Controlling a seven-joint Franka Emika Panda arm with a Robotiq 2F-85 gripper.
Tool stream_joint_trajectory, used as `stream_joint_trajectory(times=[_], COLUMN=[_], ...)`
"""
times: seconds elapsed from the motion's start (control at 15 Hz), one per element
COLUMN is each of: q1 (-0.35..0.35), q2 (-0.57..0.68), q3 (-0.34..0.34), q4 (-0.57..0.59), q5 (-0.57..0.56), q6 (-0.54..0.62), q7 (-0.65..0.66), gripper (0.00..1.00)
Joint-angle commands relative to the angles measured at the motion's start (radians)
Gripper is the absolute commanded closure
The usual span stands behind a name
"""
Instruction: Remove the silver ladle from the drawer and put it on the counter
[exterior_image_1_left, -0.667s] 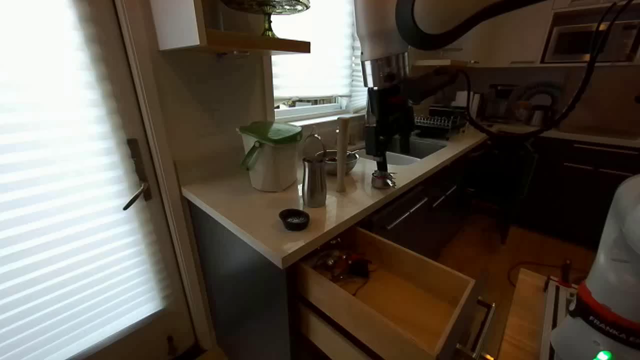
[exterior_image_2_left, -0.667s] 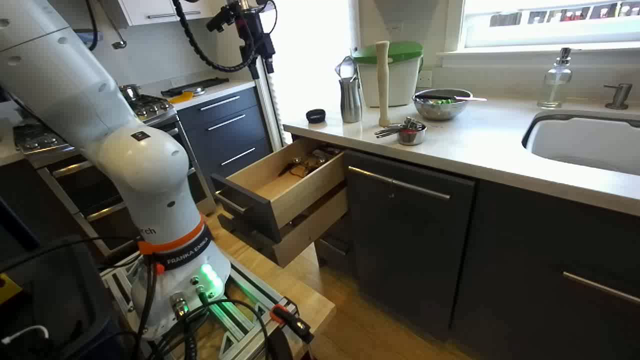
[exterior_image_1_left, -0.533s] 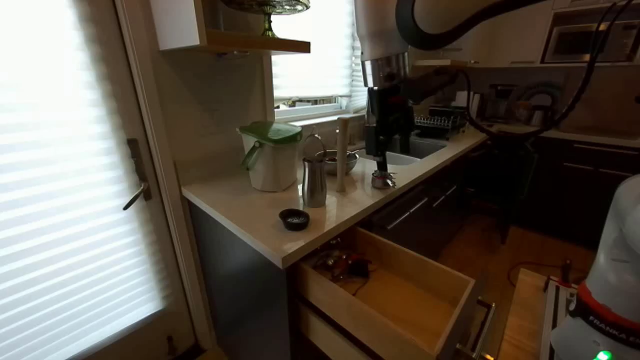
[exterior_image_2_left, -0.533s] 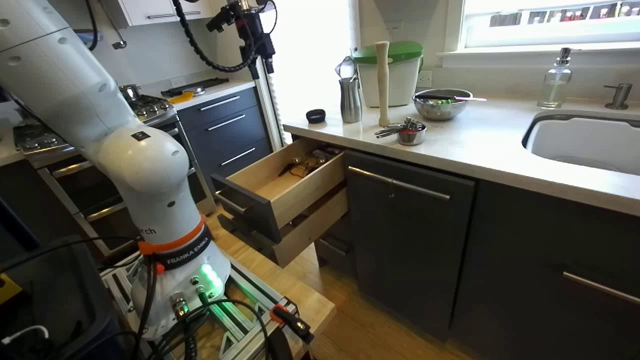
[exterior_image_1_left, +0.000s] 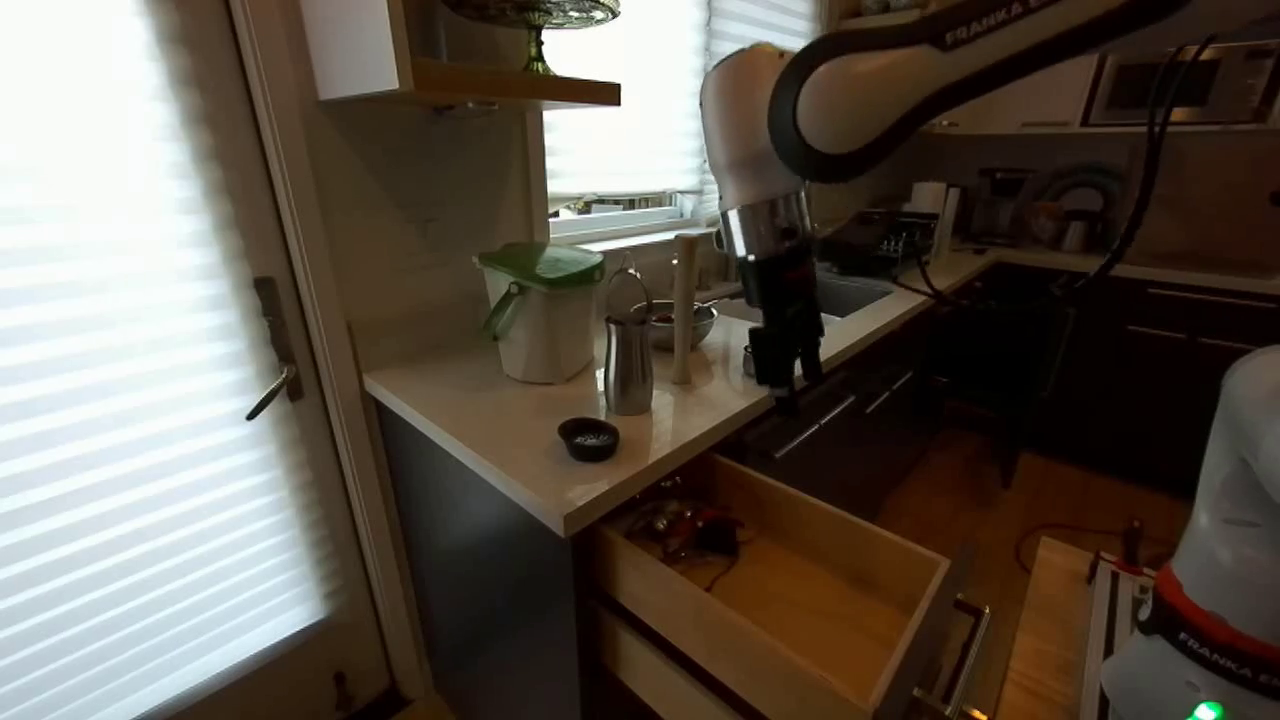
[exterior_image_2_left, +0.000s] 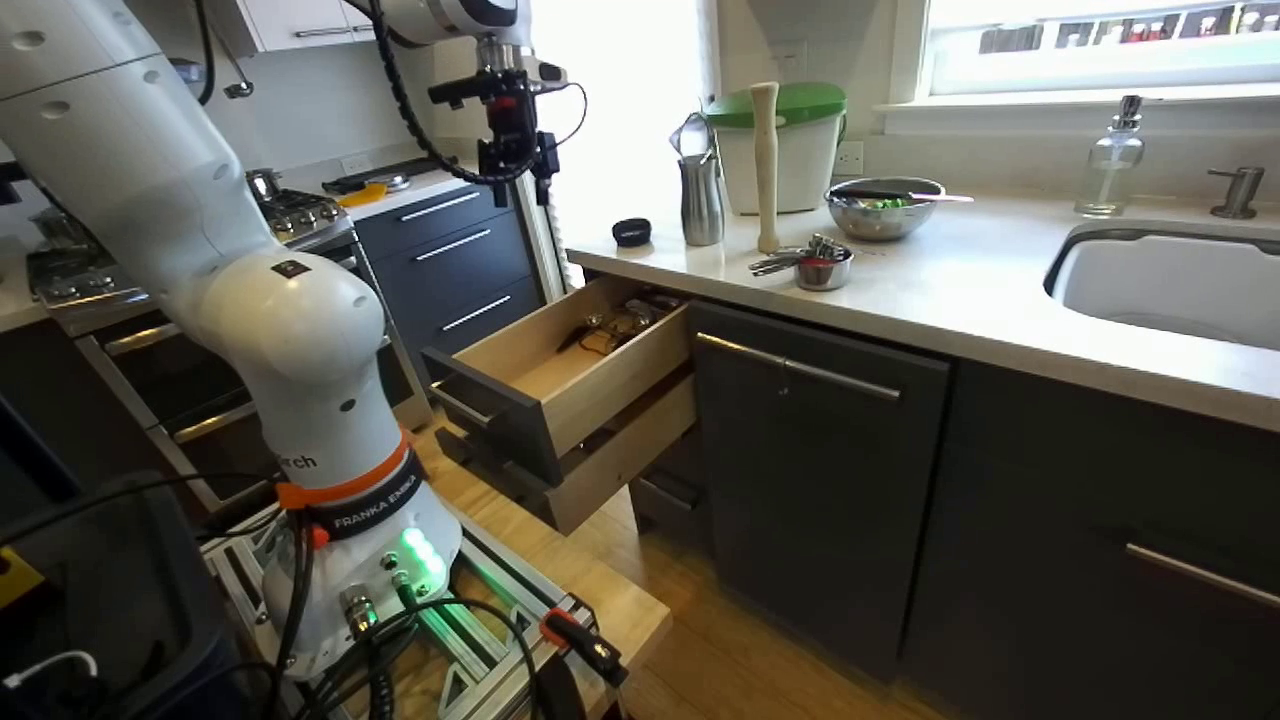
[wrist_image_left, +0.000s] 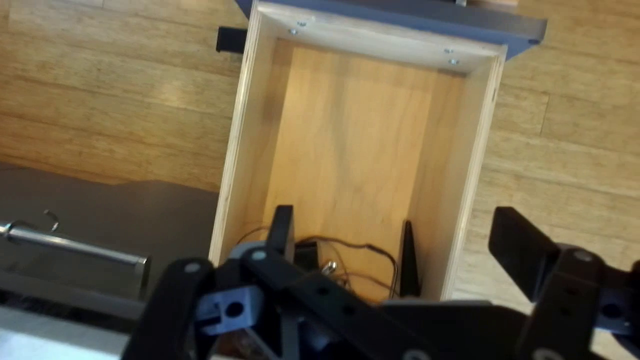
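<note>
Jumble (exterior_image_2_left: 630, 322) at back of drawer (exterior_image_2_left: 618, 385): pieces too small for me to name in both exterior views. In wrist view my gripper (wrist_image_left: 395, 230) hides part of it. Lower drawer (exterior_image_2_left: 630, 455) beneath drawer: inside mostly hidden. Drawer's front panel (exterior_image_1_left: 940, 625) cut off by bottom edge in an exterior view.

From above, the drawer (wrist_image_left: 345, 150) lies open and bare toward its front panel (wrist_image_left: 400, 15), while a jumble of items (exterior_image_2_left: 622, 322), cables (wrist_image_left: 367, 246) among them, crowds the back, close below the edge of the counter (exterior_image_2_left: 990, 275). A black bowl (exterior_image_2_left: 631, 232), steel pitcher (exterior_image_2_left: 702, 205), wooden rod (exterior_image_2_left: 767, 165) and measuring cups (exterior_image_2_left: 823, 270) obstruct low passage across the counter's end; an open stretch runs between the cups and the sink (exterior_image_2_left: 1160, 285).
</note>
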Motion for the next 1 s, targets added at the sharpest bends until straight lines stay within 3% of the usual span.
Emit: stream_joint_trajectory(times=[0.0,0.13,0.2,0.53,0.6,0.93], q1=[0.009,-0.001,0.012,0.008,0.019,0.020], q2=[0.078,0.135,0.096,0.151,0.071,-0.018], q3=[-0.050,-0.065,-0.059,-0.074,-0.069,-0.093], q4=[-0.091,-0.118,-0.099,-0.114,-0.170,-0.285], q5=[0.058,0.053,0.029,0.032,0.037,0.028], q6=[-0.011,-0.038,-0.012,-0.019,0.045,0.238], q7=[-0.070,-0.029,-0.041,-0.041,-0.156,-0.369], gripper=[0.00,0.00,0.00,0.00,0.00,0.00])
